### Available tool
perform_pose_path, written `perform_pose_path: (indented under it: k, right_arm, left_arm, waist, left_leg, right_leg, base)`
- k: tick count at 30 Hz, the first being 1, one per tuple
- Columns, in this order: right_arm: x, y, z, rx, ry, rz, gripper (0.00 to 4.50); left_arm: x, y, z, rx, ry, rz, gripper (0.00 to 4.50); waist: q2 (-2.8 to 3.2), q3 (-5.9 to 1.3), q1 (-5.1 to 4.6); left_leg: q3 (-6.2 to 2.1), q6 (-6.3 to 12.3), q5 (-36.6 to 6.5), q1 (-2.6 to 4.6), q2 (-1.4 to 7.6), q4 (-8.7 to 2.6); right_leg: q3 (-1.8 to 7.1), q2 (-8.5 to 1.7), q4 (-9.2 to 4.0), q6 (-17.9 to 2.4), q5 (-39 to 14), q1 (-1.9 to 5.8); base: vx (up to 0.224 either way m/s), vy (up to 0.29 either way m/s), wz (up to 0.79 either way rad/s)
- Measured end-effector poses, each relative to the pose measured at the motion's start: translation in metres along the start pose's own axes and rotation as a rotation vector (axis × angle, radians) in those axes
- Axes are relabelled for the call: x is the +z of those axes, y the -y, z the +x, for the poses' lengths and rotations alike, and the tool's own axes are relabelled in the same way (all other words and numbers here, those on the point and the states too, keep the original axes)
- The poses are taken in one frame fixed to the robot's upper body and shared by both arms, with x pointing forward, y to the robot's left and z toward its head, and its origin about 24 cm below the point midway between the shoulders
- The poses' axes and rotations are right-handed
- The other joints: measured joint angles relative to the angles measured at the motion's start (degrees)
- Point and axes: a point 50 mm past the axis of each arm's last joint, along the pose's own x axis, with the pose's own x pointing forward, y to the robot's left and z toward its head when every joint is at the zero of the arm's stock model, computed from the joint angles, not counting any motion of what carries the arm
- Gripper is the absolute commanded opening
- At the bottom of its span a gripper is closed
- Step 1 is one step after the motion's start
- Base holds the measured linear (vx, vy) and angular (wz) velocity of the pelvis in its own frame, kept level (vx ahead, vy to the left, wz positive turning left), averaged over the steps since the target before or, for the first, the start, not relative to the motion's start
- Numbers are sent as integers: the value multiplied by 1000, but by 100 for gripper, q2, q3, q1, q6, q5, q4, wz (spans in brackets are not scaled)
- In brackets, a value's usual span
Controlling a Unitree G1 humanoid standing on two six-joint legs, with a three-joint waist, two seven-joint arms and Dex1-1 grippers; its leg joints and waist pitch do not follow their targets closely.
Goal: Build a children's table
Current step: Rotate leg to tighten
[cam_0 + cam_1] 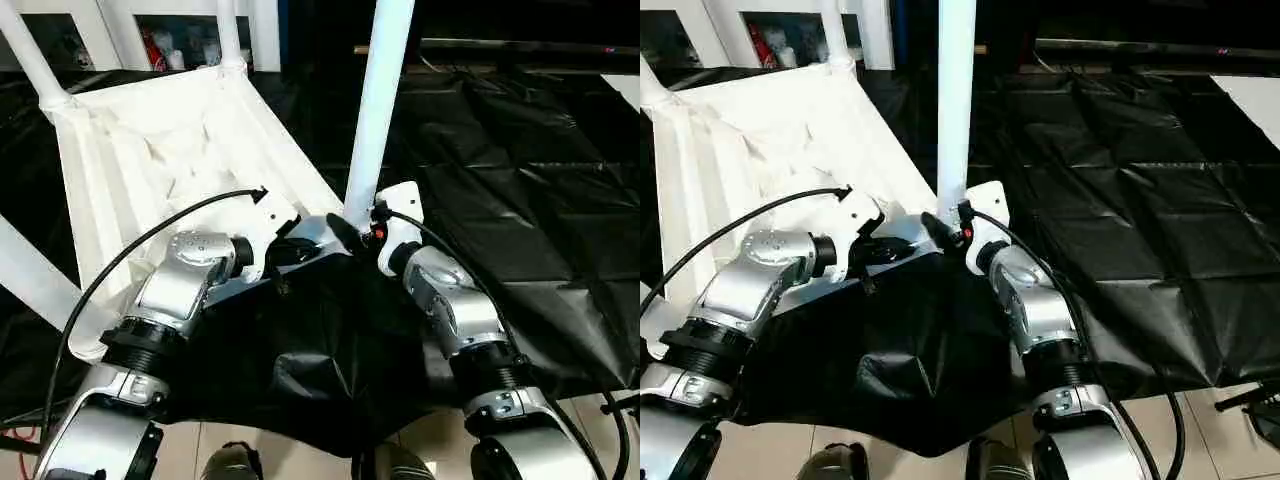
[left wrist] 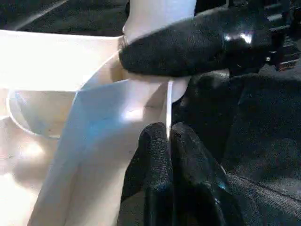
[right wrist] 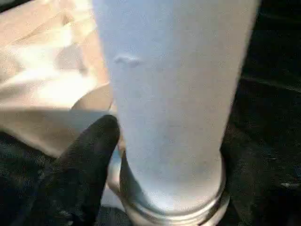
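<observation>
The children's table lies upside down on a black sheet, its ribbed white underside (image 1: 150,150) facing up. White legs stand in the far corner sockets (image 1: 30,55) (image 1: 228,30), and another leg (image 1: 30,280) crosses the left edge. A tall leg (image 1: 385,90) stands in the near right corner socket (image 3: 169,207). My left gripper (image 2: 164,134) is shut on the thin rim of the table top right beside that socket. My right gripper (image 1: 352,232) sits against the base of the tall leg (image 3: 174,94), just above the socket collar.
The black sheet (image 1: 520,200) covers the work table and stretches wide to the right. A white cabinet (image 1: 100,30) with items on its shelves stands at the back left. Pale floor tiles (image 1: 1230,420) show at the near right, past the sheet's edge.
</observation>
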Motion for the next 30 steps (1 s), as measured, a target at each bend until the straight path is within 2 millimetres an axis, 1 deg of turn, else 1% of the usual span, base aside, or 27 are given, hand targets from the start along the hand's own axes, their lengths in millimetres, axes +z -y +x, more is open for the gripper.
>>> perform_pose_path:
  k: [1, 3, 8, 10, 14, 18, 20, 22, 23, 24, 25, 28, 30]
  right_arm:
    - [0, 0, -1, 35, -6, -22, 374]
    - [-1, 4, -7, 116, -32, -66, 374]
    - [2, 9, -22, 321, -80, -142, 374]
    - [4, 7, -24, 377, -91, -157, 374]
    - [8, 7, -33, 502, -111, -157, 374]
    - [7, 8, -39, 591, -147, -167, 374]
    - [6, 9, -42, 630, -165, -163, 348]
    - [6, 11, -45, 640, -178, -162, 341]
    - [5, 11, -45, 643, -182, -160, 320]
    - [5, 11, -46, 646, -183, -158, 320]
    - [5, 11, -46, 648, -183, -156, 305]
    - [5, 11, -46, 648, -184, -149, 287]
    - [5, 11, -46, 648, -184, -148, 267]
  left_arm:
    - [-1, 0, -3, -7, -1, 9, 0]
    - [-4, 2, -7, -34, -5, 17, 0]
    - [-7, 6, -17, -133, -15, 60, 0]
    - [-8, 8, -19, -171, -20, 77, 0]
    - [-12, 10, -29, -240, -33, 106, 0]
    - [-15, 11, -36, -290, -49, 105, 0]
    - [-16, 11, -40, -318, -55, 104, 0]
    - [-17, 11, -43, -332, -58, 102, 0]
    - [-17, 11, -43, -335, -59, 102, 0]
    - [-17, 11, -44, -337, -60, 102, 0]
    - [-17, 11, -44, -338, -60, 103, 0]
    - [-17, 11, -44, -340, -60, 103, 0]
    - [-17, 11, -43, -338, -60, 104, 0]
  waist:
    - [0, 0, -14]
    - [-2, -1, -8]
    - [-7, -3, 59]
    - [-12, -6, 93]
    - [-24, -8, 101]
    - [-44, -15, 108]
    - [-50, -14, 110]
    - [-59, -14, 117]
    - [-63, -14, 117]
    - [-65, -14, 116]
    - [-66, -15, 116]
    - [-68, -15, 120]
    - [-68, -15, 122]
  left_leg:
    - [-1, 0, 0, -1, 1, -1]
    - [0, 0, 0, -2, 1, -4]
    - [6, 3, -1, -9, 1, -4]
    - [8, 3, -1, -11, 1, 0]
    - [8, 4, -1, -12, 0, 5]
    - [8, 4, -1, -13, 1, 6]
    - [8, 4, -1, -13, 1, 7]
    - [9, 4, -1, -13, 1, 7]
    - [8, 4, -1, -12, 2, 8]
    - [8, 4, -1, -12, 2, 8]
    - [9, 4, -1, -13, 2, 9]
    - [9, 4, -1, -13, 2, 9]
    - [8, 4, -1, -13, 2, 9]
  right_leg:
    - [-1, 1, 1, 1, -1, -1]
    - [-3, 1, 0, 4, -2, -1]
    - [-8, 0, -3, 4, -3, -2]
    - [-8, -1, -2, 3, -3, -2]
    - [-8, -3, 0, 2, -2, -1]
    - [-9, -3, 2, 2, -2, -1]
    - [-9, -3, 3, 2, -2, -1]
    - [-10, -3, 5, 2, -2, -1]
    - [-10, -3, 6, 2, -2, -1]
    - [-10, -3, 7, 2, -2, -1]
    - [-10, -3, 7, 1, -2, -1]
    - [-11, -3, 7, 2, -2, -1]
    - [-11, -3, 7, 1, -2, -1]
  base:
    - [0, 0, 0]
    - [0, 0, 0]
    - [0, 0, 0]
    - [0, 0, 0]
    - [0, 0, 0]
    - [0, 0, 0]
    - [0, 0, 0]
    - [0, 0, 0]
    - [0, 0, 0]
    - [0, 0, 0]
    - [0, 0, 0]
    - [0, 0, 0]
    - [0, 0, 0]
